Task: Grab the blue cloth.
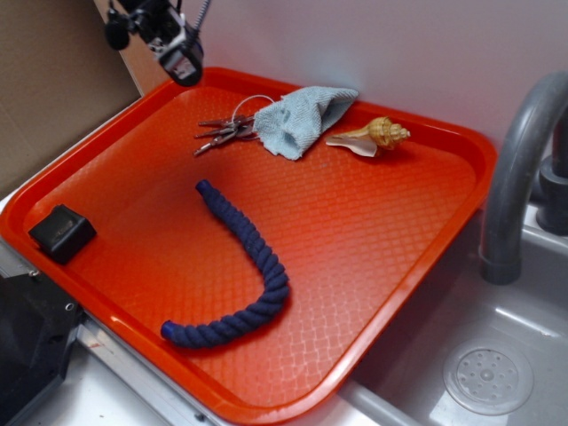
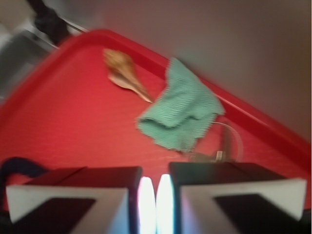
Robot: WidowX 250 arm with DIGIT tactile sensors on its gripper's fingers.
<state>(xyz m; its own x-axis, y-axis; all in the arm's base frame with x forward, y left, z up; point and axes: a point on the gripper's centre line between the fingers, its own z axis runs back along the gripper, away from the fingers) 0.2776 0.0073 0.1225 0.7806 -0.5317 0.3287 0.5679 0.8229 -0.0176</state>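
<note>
1. the gripper (image 2: 156, 195) fills the bottom of the wrist view, its two pale fingers (image 2: 68, 195) drawn together with only a thin bright slit between them. nothing is pinched in that slit and nothing touches the fingers.
2. in the exterior view the gripper (image 1: 182, 62) hangs in the air above the far left corner of the tray, clear of everything on it.
3. the blue cloth (image 1: 302, 117) lies crumpled near the far rim of the red tray (image 1: 373, 266), apart from the gripper. in the wrist view the cloth (image 2: 183, 114) looks greenish and blurred, lying ahead of the fingers and a little to the right.
4. a bunch of keys (image 1: 226, 131) on a thin ring lies just beside the cloth, the ring touching or slipping under its edge; i cannot tell which.
5. a tan seashell (image 1: 373, 136) rests on the other side of the cloth, very near it.
6. a long dark navy rope (image 1: 244, 275) curves in a hook shape across the middle and front of the tray, well apart from the cloth.
7. a small black block (image 1: 62, 232) sits near the tray's left edge.
8. the tray has a diamond-patterned floor and raised rim. it rests over a grey sink (image 1: 497, 355) with a round drain (image 1: 488, 377), beside a grey curved faucet (image 1: 519, 169). a pale wall stands behind, with brown board at the upper left.
</note>
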